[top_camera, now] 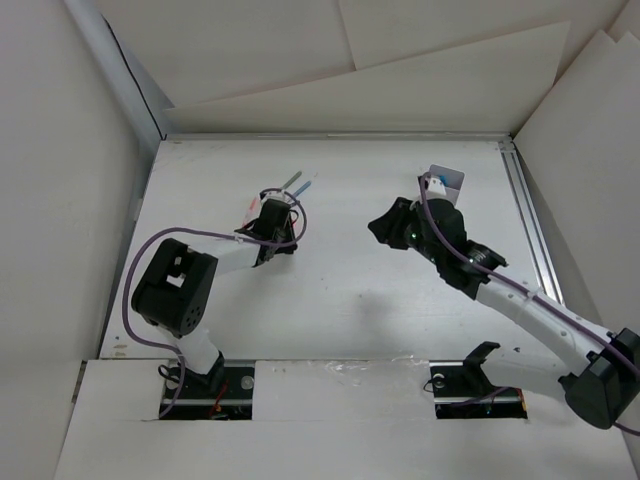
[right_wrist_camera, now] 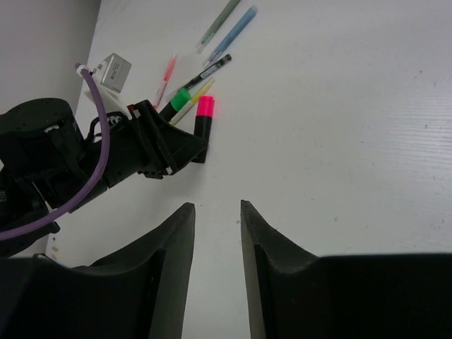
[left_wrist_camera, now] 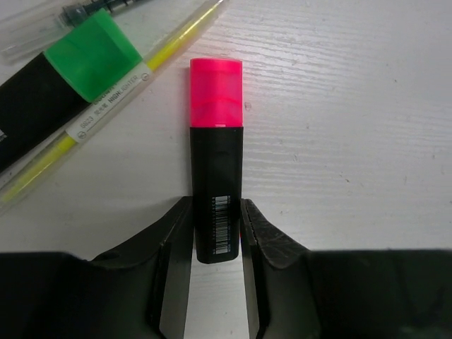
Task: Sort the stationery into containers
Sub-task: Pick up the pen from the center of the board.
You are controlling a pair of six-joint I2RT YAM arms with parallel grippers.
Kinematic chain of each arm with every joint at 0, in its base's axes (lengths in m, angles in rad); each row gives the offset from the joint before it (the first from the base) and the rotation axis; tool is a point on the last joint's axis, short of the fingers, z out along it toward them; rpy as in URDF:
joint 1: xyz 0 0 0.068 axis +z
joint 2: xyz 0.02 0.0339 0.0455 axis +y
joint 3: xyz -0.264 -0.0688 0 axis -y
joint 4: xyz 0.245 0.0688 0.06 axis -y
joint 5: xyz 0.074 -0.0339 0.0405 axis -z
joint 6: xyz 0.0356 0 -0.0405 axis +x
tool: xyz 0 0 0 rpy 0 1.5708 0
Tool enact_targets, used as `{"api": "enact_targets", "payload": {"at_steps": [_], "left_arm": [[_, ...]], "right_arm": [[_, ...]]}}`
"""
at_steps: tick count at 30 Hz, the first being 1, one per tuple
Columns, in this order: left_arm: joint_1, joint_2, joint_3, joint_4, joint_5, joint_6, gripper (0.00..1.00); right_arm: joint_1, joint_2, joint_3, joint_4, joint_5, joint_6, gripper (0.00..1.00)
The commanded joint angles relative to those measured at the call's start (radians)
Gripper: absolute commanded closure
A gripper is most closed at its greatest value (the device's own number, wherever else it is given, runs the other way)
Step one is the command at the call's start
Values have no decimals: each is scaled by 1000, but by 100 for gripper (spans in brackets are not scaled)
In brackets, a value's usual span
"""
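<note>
Nearest the left wrist lens, my left tool (left_wrist_camera: 216,212) pinches the rear of the pink highlighter (left_wrist_camera: 216,141), which lies flat on the counter (left_wrist_camera: 353,106). Its long axis runs straight out from the tool, pink cap farthest. Seen from the right wrist, my right tool (right_wrist_camera: 212,212) stands spread and empty, pointing toward that same highlighter but well apart from it. From overhead, the container (top_camera: 447,180) sits close beside the right tool and well apart from the left. Delivery therefore calls for rightward travel across the counter.
</note>
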Motion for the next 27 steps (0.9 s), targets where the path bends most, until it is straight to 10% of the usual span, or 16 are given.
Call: {"api": "enact_targets", "payload": {"at_steps": [1,27], "left_arm": [[-2,-37,-43,45,79,9,94],[-193,-255,-192,497,605,-48,85]], "right_arm": [[11,14,10,60,3,-5,62],[-89,161,10,112,-112,26,36]]}}
